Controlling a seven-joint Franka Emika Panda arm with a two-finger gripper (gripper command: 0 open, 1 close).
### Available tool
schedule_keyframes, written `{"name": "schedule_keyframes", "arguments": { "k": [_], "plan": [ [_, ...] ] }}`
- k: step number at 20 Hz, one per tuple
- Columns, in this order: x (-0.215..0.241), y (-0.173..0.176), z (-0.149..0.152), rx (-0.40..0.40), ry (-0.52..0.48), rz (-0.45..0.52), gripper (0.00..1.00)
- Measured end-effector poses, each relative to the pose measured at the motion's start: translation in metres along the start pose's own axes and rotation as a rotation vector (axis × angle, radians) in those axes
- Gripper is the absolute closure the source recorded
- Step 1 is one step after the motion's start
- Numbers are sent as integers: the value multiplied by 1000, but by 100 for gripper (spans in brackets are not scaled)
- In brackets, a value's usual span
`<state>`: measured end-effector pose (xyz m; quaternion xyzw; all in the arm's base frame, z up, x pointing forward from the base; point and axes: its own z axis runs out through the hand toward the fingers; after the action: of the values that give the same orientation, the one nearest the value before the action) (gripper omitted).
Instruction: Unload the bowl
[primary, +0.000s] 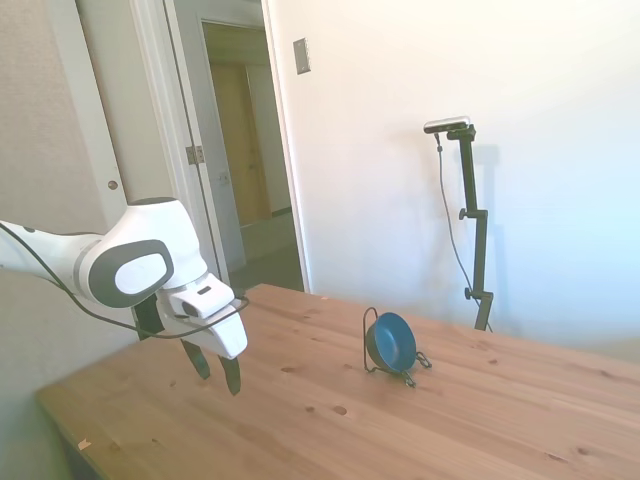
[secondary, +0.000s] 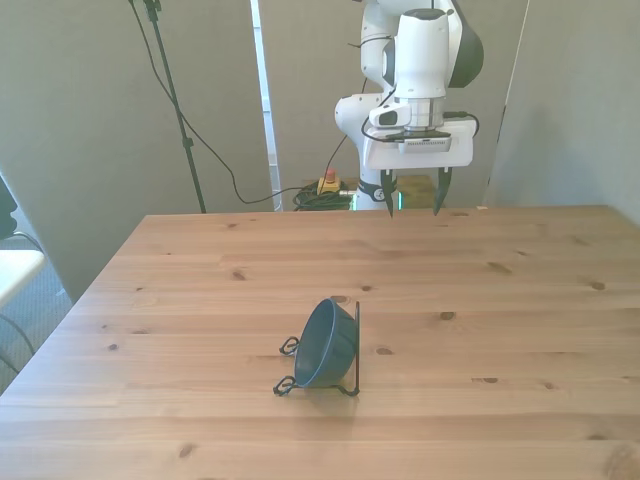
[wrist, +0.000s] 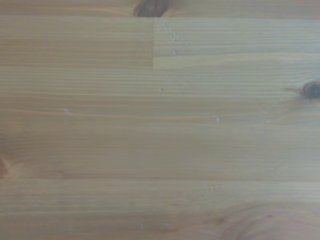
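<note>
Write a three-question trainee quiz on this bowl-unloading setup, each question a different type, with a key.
1. True or false: the bowl lies flat on the table with its opening facing up.
2. Multiple choice: the gripper is A) shut on the bowl, B) open and away from the bowl, C) resting on the wire stand.
3. Fill in: the wrist view shows only bare ____.

Key:
1. False; it stands on edge, held in the wire stand.
2. B; its fingers are spread, above the table and apart from the bowl.
3. Wood (the tabletop).
</note>
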<state>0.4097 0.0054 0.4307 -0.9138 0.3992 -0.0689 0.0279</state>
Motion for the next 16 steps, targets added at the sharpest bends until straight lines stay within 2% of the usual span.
{"name": "schedule_keyframes", "arguments": {
  "k": [3,7,11,16],
  "plan": [
    [3,1,0,-4,-8,7,0],
    [31,-2,0,7,-19,46,0],
    [77,-9,-4,22,-20,95,0],
    [136,-20,-24,40,-3,136,0]
  ]
}}
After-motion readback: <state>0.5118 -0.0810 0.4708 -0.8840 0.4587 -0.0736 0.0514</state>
